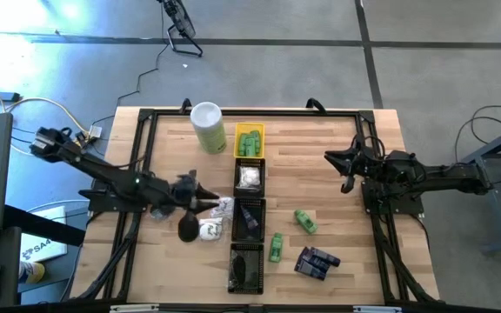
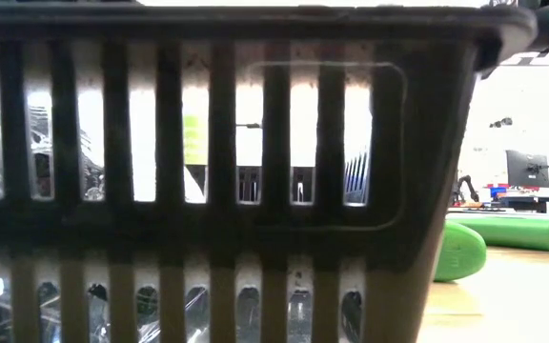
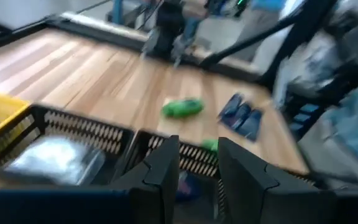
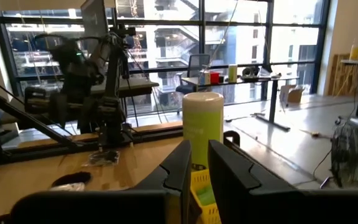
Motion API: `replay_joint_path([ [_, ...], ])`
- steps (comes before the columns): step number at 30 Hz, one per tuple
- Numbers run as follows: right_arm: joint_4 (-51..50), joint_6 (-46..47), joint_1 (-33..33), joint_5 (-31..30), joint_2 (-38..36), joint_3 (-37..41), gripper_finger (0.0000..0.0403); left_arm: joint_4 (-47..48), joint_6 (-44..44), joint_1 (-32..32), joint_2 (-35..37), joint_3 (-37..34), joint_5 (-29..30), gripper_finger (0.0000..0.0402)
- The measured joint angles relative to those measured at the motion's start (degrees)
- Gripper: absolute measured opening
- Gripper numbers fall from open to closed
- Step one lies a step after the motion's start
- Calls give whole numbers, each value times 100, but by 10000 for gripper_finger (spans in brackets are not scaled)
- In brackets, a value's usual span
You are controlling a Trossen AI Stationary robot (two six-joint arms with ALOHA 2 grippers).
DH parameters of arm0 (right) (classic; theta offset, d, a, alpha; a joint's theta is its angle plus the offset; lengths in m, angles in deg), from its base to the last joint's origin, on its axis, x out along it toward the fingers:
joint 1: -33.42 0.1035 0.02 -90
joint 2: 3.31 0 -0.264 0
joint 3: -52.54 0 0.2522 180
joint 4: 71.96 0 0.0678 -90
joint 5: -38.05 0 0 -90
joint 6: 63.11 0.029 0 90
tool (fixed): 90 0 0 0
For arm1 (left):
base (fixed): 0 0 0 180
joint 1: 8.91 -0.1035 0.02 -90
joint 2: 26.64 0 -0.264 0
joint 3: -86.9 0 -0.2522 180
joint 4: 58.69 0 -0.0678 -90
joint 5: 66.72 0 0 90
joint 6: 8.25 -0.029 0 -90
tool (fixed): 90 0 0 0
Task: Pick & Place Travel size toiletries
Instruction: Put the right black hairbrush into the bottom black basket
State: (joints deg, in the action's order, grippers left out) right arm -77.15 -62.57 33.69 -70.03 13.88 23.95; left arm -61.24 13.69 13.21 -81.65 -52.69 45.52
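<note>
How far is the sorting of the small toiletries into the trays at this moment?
Partly done. The yellow tray holds green bottles and the black tray below it holds a clear-wrapped piece. The left gripper is beside the tray row; I cannot tell if it holds something. Still loose: two green bottles, a dark blue packet, white wrapped pieces. The right gripper waits.

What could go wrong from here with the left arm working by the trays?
The left end effector is held high beside the tray row; a careless move down could shove the trays. The white packets and black puck lie below the arm and might get swept as it lowers. The canister could tip if bumped.
</note>
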Motion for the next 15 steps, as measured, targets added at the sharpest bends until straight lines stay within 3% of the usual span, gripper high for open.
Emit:
replay_joint_path([
  [6,53,-226,0,2,0,0,46,1818,1286,698,-408,797,1163,109],
  [15,59,-469,0,0,-1,0,46,3098,3333,1358,-1074,1481,1169,109],
])
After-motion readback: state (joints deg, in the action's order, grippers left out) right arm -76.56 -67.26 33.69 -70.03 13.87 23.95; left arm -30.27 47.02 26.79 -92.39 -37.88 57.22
